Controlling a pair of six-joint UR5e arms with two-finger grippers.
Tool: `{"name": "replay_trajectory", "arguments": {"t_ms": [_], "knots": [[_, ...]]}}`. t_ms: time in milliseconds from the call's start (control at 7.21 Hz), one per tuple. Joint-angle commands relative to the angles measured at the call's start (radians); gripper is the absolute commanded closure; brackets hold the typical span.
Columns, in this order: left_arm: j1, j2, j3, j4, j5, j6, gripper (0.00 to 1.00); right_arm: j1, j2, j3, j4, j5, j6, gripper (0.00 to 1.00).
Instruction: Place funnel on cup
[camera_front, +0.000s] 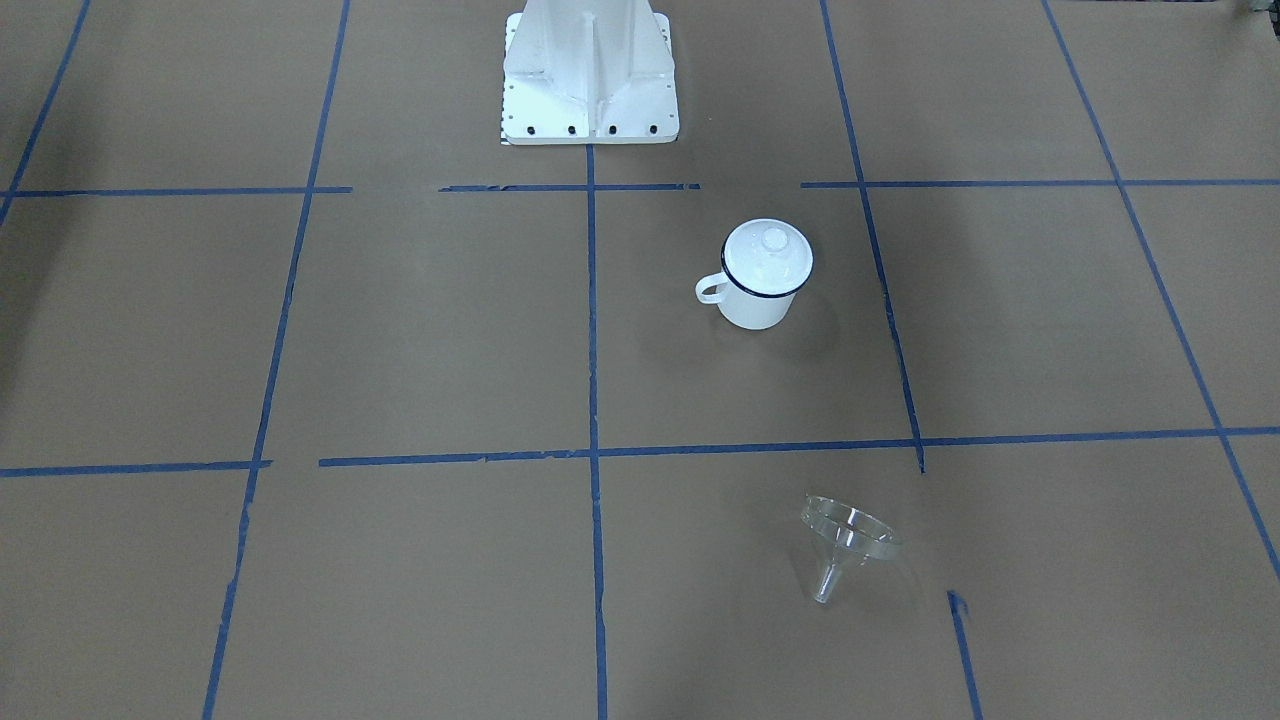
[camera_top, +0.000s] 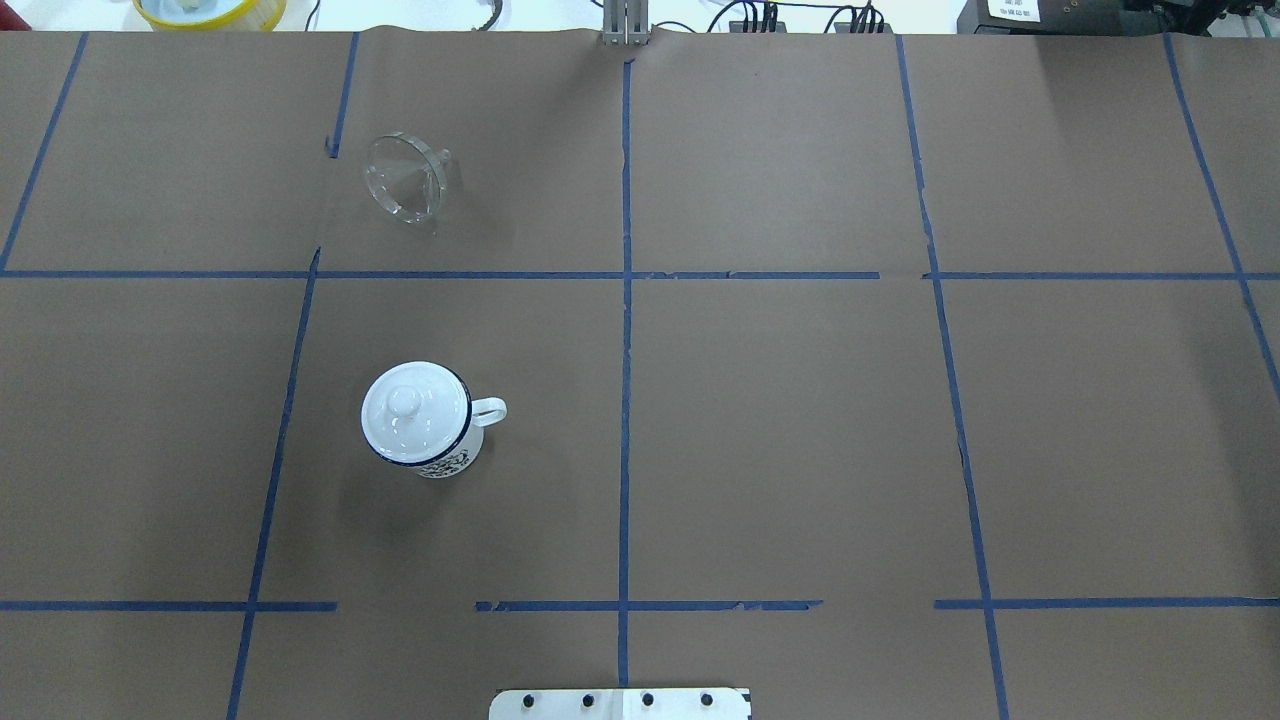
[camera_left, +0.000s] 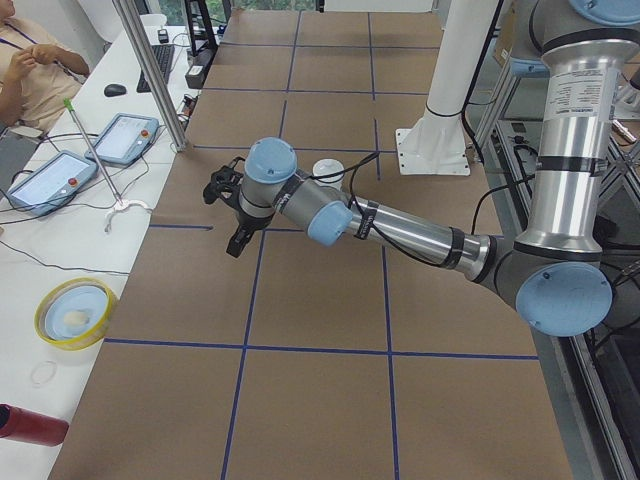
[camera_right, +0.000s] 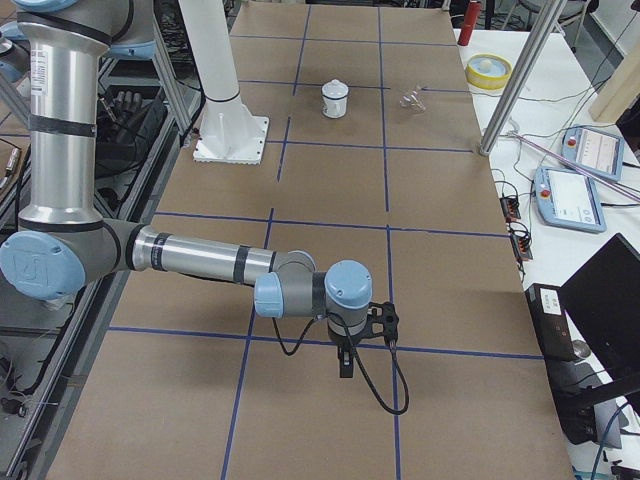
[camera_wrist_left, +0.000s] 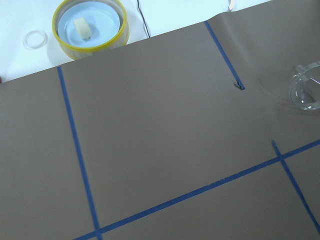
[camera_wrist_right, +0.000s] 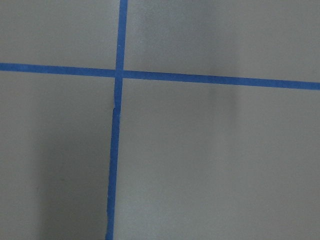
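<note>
The clear funnel (camera_front: 848, 535) lies on its side on the brown paper, far from the robot's base; it also shows in the overhead view (camera_top: 405, 180) and at the right edge of the left wrist view (camera_wrist_left: 307, 92). The white cup (camera_front: 755, 305) with a dark blue rim stands upright nearer the base, its handle (camera_top: 489, 410) free. A white domed lid with a knob (camera_top: 413, 408) sits on the cup. My left gripper (camera_left: 226, 215) hangs above the table near the funnel's end. My right gripper (camera_right: 368, 340) hangs over the table's other end. I cannot tell whether either is open or shut.
The white robot base (camera_front: 590, 80) stands at the table's near-robot edge. A yellow-rimmed round container (camera_wrist_left: 90, 25) and a small ring (camera_wrist_left: 35, 38) lie off the paper beyond the funnel. A metal pole (camera_left: 150, 75), tablets (camera_left: 45, 180) and a seated person are beside the table.
</note>
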Motion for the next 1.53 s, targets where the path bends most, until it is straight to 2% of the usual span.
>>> {"name": "replay_trajectory", "arguments": {"t_ms": [0, 139, 277, 416, 555, 832, 1109, 1248, 1387], "knots": [[0.269, -0.018, -0.128, -0.002, 0.212, -0.417, 0.0, 0.0, 0.0, 0.0, 0.0, 0.0, 0.0, 0.0], [0.353, -0.061, -0.142, 0.015, 0.229, -0.531, 0.0, 0.0, 0.0, 0.0, 0.0, 0.0, 0.0, 0.0], [0.426, -0.11, -0.172, 0.106, 0.276, -0.596, 0.0, 0.0, 0.0, 0.001, 0.0, 0.0, 0.0, 0.0], [0.494, -0.204, -0.202, 0.271, 0.349, -0.633, 0.0, 0.0, 0.0, 0.0, 0.0, 0.0, 0.0, 0.0], [0.566, -0.284, -0.202, 0.391, 0.379, -0.71, 0.0, 0.0, 0.0, 0.0, 0.0, 0.0, 0.0, 0.0], [0.704, -0.305, -0.194, 0.405, 0.526, -0.852, 0.0, 0.0, 0.0, 0.0, 0.0, 0.0, 0.0, 0.0], [0.741, -0.305, -0.188, 0.411, 0.548, -0.867, 0.0, 0.0, 0.0, 0.0, 0.0, 0.0, 0.0, 0.0], [0.754, -0.305, -0.179, 0.411, 0.55, -0.869, 0.04, 0.0, 0.0, 0.0, 0.0, 0.0, 0.0, 0.0], [0.757, -0.305, -0.176, 0.411, 0.55, -0.87, 0.14, 0.0, 0.0, 0.0, 0.0, 0.0, 0.0, 0.0]]}}
